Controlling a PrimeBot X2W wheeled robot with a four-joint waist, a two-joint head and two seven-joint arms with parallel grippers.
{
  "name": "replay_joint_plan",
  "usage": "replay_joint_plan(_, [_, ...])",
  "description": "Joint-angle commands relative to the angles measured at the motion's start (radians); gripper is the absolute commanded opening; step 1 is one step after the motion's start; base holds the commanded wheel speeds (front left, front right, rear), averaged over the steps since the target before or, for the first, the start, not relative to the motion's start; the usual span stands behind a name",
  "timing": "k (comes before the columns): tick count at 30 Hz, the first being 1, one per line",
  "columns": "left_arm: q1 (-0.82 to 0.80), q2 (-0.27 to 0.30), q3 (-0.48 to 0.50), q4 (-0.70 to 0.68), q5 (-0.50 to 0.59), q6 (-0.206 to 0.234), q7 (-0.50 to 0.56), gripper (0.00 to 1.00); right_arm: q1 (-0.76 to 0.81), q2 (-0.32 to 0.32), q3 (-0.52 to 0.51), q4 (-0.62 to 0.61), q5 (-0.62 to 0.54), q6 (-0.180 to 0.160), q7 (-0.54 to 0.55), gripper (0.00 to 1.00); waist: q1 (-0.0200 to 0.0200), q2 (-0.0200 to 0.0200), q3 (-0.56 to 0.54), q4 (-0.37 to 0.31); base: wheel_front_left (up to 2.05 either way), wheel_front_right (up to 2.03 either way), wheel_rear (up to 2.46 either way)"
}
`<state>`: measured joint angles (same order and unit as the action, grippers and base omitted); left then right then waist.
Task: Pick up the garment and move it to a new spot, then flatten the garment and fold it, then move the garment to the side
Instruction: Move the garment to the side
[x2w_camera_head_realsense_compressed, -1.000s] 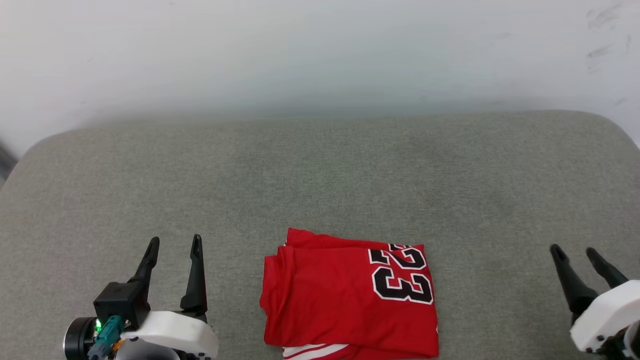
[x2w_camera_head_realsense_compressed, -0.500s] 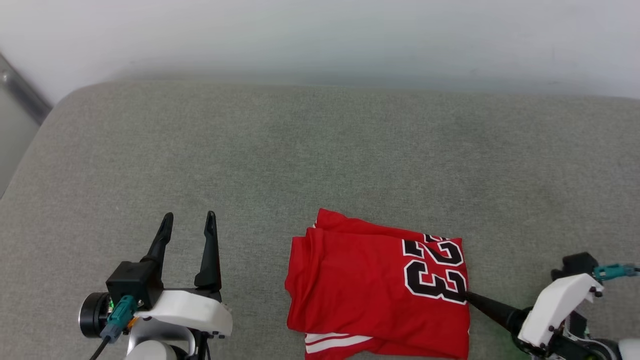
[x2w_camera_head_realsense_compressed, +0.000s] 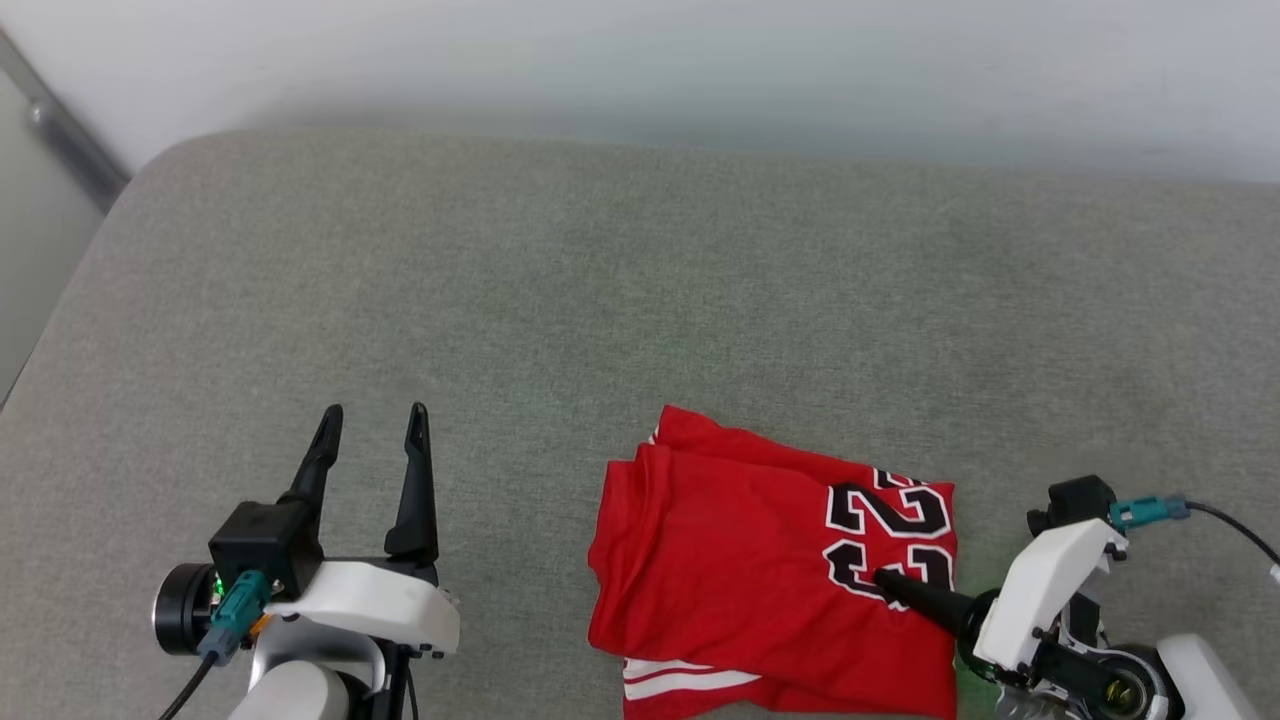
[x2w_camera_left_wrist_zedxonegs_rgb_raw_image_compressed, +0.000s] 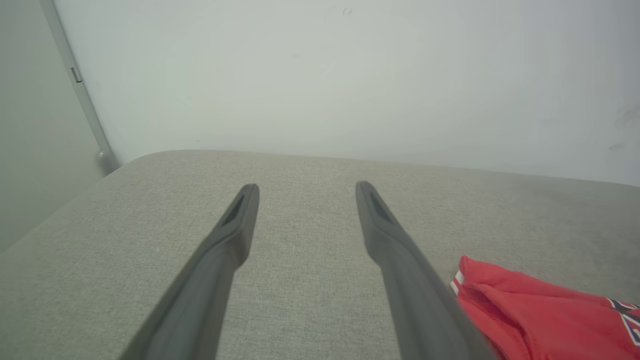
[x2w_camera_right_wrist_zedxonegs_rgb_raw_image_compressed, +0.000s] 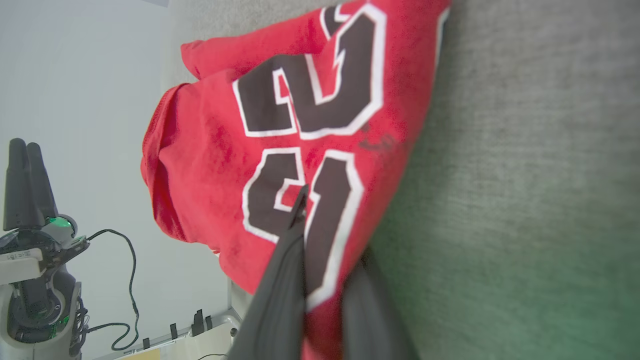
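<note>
The garment (x2w_camera_head_realsense_compressed: 740, 560) is a red shirt with a black "23" and a strip of white striped trim at its near edge. It lies folded on the grey cushion, near the front and right of centre. My right gripper (x2w_camera_head_realsense_compressed: 885, 580) reaches in from the right and is shut on the garment's right edge by the number. In the right wrist view one of its fingers (x2w_camera_right_wrist_zedxonegs_rgb_raw_image_compressed: 285, 270) lies on top of the garment (x2w_camera_right_wrist_zedxonegs_rgb_raw_image_compressed: 210, 150) and the other is tucked under the fabric's edge. My left gripper (x2w_camera_head_realsense_compressed: 372, 412) stands open over bare cushion, left of the garment (x2w_camera_left_wrist_zedxonegs_rgb_raw_image_compressed: 540, 315).
The grey cushion (x2w_camera_head_realsense_compressed: 600, 300) stretches wide behind and to the left of the garment, with a rounded far-left corner. A pale wall (x2w_camera_head_realsense_compressed: 640, 60) backs it. A metal rail (x2w_camera_head_realsense_compressed: 60, 140) runs down at the far left beyond the cushion's edge.
The head camera has turned, shifting the picture. My right gripper has swung in from the far right to the garment's right edge and closed on it. The left gripper stays open.
</note>
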<state>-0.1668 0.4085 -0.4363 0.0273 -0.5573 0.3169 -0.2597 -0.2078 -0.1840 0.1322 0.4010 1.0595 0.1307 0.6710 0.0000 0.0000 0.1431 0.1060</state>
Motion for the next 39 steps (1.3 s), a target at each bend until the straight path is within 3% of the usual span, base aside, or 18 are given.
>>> replay_joint_plan(1, [0.014, -0.001, 0.002, 0.002, 0.003, 0.001, -0.005, 1.0, -0.023, -0.023, 0.024, -0.012, -0.016, 0.0, -0.02, 0.0, 0.0, 0.0, -0.017, -0.012, 0.0, 0.0, 0.0])
replay_joint_plan(5, [0.029, 0.003, 0.005, 0.003, 0.001, 0.0, -0.006, 1.0, -0.043, -0.082, 0.116, -0.037, -0.103, 0.0, -0.08, 0.0, 0.0, 0.0, -0.056, -0.05, 0.0, 0.0, 0.0])
replay_joint_plan(9, [0.054, 0.006, 0.007, -0.001, -0.002, 0.004, -0.006, 1.0, -0.076, -0.144, 0.203, -0.029, -0.265, 0.0, -0.122, 0.0, 0.0, 0.0, -0.091, -0.113, 0.0, 0.0, 0.0])
replay_joint_plan(16, [0.08, 0.003, 0.005, -0.03, 0.006, 0.009, -0.006, 1.0, -0.143, -0.19, 0.278, -0.006, -0.458, 0.0, -0.118, 0.0, 0.0, 0.0, -0.108, -0.267, 0.0, 0.0, 0.0])
replay_joint_plan(22, [0.034, 0.011, -0.003, -0.065, 0.025, 0.004, -0.001, 1.0, -0.229, -0.2, 0.299, 0.014, -0.513, 0.0, -0.147, 0.0, 0.0, 0.0, -0.041, -0.391, 0.0, 0.0, 0.0])
replay_joint_plan(31, [-0.134, 0.028, -0.036, -0.129, 0.082, -0.032, 0.049, 1.0, -0.41, -0.284, 0.231, 0.146, -0.596, 0.0, -0.269, 0.0, 0.0, 0.0, 0.186, -0.468, 0.0, 0.0, 0.0])
replay_joint_plan(39, [-0.309, 0.051, -0.07, -0.188, 0.145, -0.071, 0.114, 1.0, -0.59, -0.364, 0.02, 0.352, -0.732, 0.0, -0.502, 0.0, 0.0, 0.0, 0.392, -0.439, 0.0, 0.0, 0.0])
